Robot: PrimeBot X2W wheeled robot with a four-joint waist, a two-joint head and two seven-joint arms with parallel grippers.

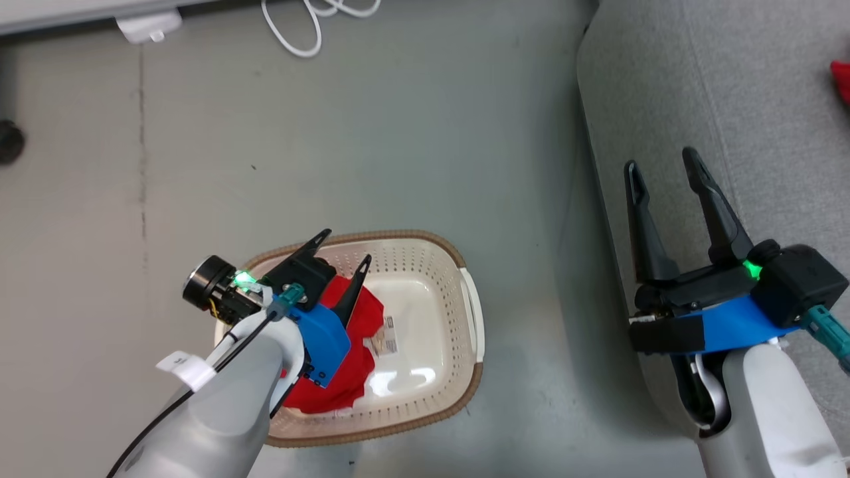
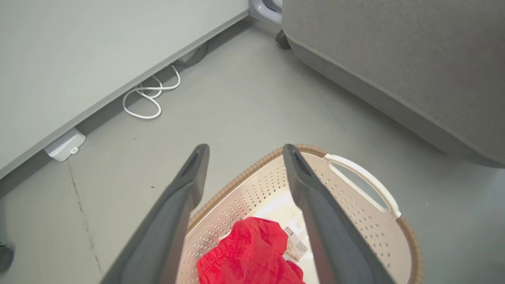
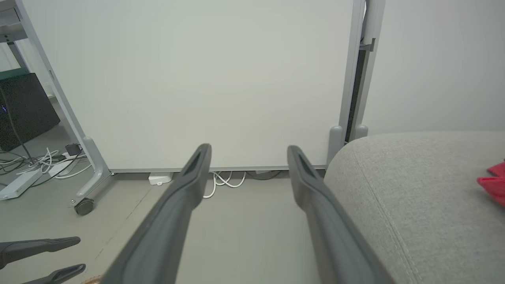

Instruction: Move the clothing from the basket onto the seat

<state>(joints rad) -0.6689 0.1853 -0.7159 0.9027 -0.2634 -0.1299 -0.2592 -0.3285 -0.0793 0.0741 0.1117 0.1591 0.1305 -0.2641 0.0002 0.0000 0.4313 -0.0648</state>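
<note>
The cream basket (image 1: pixel 425 265) with a brown rim stands on the floor, and one red piece of clothing (image 1: pixel 335 388) lies crumpled in its left half. My left gripper (image 1: pixel 345 247) hovers open just above that garment, nothing between its fingers. In the left wrist view the red clothing (image 2: pixel 248 252) shows between the open left gripper's (image 2: pixel 245 148) fingers, inside the basket (image 2: pixel 244 177). The grey seat (image 1: pixel 764 99) is on the right, with another red piece of clothing (image 1: pixel 842 79) at its far right edge. My right gripper (image 1: pixel 661 159) stands open and empty over the seat's left edge.
A white cable (image 1: pixel 299 33) and a white power block (image 1: pixel 149 26) lie by the partition wall at the top. A partition caster (image 3: pixel 85 205) and more cables are at the left. Bare grey floor lies between basket and seat (image 3: pixel 414 189).
</note>
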